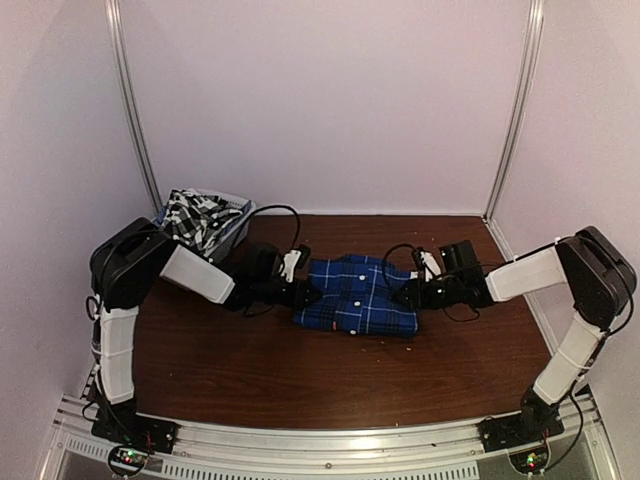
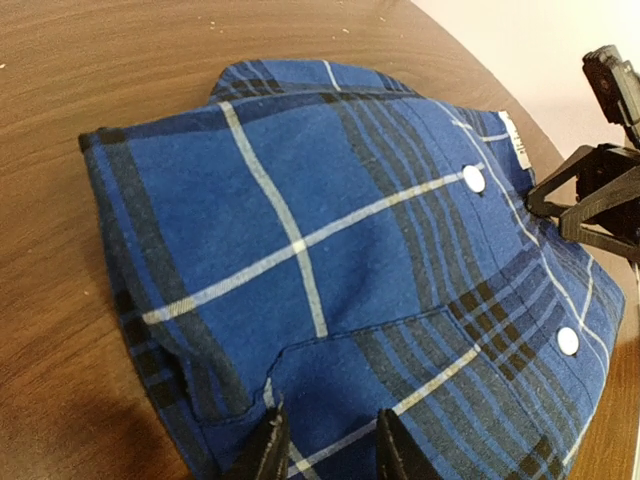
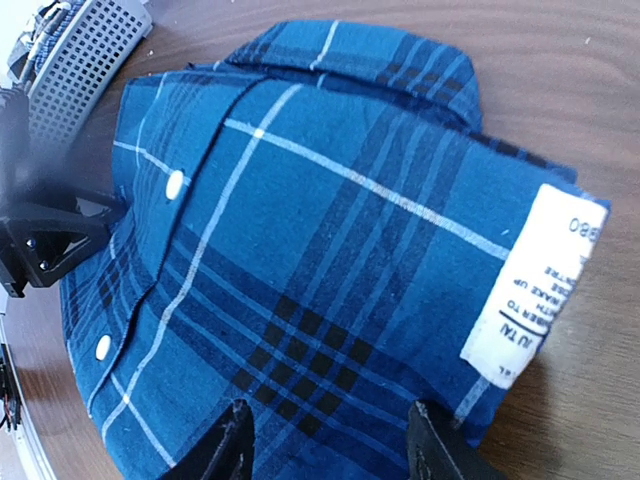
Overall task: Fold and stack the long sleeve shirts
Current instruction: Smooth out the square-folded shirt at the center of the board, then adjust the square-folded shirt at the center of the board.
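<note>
While the folded blue plaid shirt (image 1: 355,297) is lying at the middle of the surface (image 1: 300,385), the left claw (image 1: 308,294) and the right claw (image 1: 406,293) are bracketing its opposite side edges, probably to square the bundle or ready it for moving. Both are standing with fingers apart, cloth showing between them, no pinch visible. The black-and-white shirt (image 1: 192,215) is sitting heaped in the basket (image 1: 238,232) at the far left, likely next for folding.
</note>
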